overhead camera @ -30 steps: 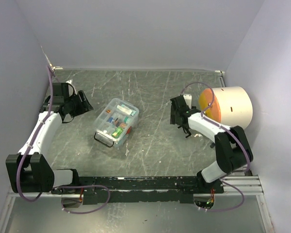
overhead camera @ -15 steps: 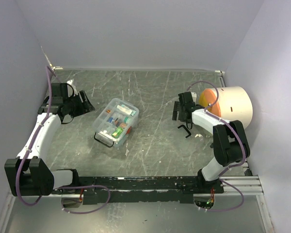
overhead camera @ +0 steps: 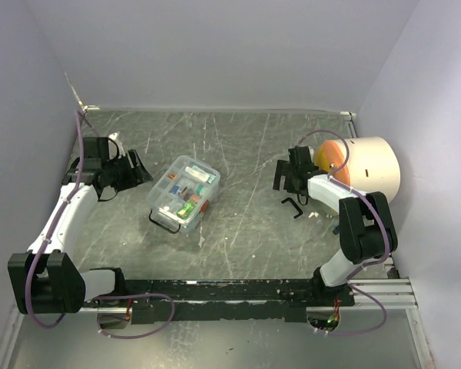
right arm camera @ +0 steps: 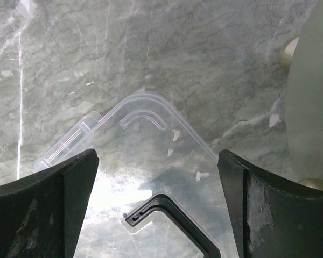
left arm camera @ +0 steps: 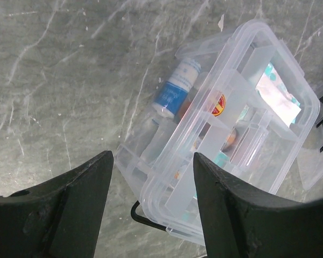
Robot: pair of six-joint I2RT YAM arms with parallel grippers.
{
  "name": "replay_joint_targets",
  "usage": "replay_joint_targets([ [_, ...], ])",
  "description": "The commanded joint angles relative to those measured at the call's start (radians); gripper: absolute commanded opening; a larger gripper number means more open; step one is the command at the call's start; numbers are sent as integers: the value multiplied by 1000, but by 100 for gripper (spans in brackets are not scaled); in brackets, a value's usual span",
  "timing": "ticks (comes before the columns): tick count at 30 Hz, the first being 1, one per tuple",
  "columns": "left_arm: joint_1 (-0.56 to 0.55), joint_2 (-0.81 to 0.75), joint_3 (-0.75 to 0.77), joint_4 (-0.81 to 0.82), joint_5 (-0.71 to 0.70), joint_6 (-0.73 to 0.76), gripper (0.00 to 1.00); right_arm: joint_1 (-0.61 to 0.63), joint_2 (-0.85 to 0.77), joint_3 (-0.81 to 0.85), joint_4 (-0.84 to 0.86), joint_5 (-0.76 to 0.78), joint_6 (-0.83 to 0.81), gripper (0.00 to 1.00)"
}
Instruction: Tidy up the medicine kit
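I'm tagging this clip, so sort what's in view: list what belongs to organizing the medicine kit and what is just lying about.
Belongs to the job: medicine kit; blue-labelled bottle inside it; clear flat piece with a black handle, lying apart from the kit.
Just lying about: cream cylinder with orange face.

clear medicine kit (overhead camera: 183, 192) lies flat, angled, its compartments filled.

In the left wrist view a finger (left arm camera: 242, 215) covers the near corner of the medicine kit (left arm camera: 231, 107), and labels inside are unreadable. In the right wrist view the clear lid (right arm camera: 151, 156) and its black handle (right arm camera: 175, 215) run off the bottom edge, the cream cylinder (right arm camera: 312, 97) off the right
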Motion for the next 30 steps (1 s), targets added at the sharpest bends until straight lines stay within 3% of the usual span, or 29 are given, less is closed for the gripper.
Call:
replay_joint_targets([
  [1,-4,-6,-13,23,40,-5,72,-1,13,-23,-28,-48,1,94],
  [23,-4,-54,-73,-15,114,-49,72,57,-276,-237,-101,-271,256,89],
  [30,-5,-42,-111,-23,211,-39,72,135,-360,-307,-126,-205,318,86],
])
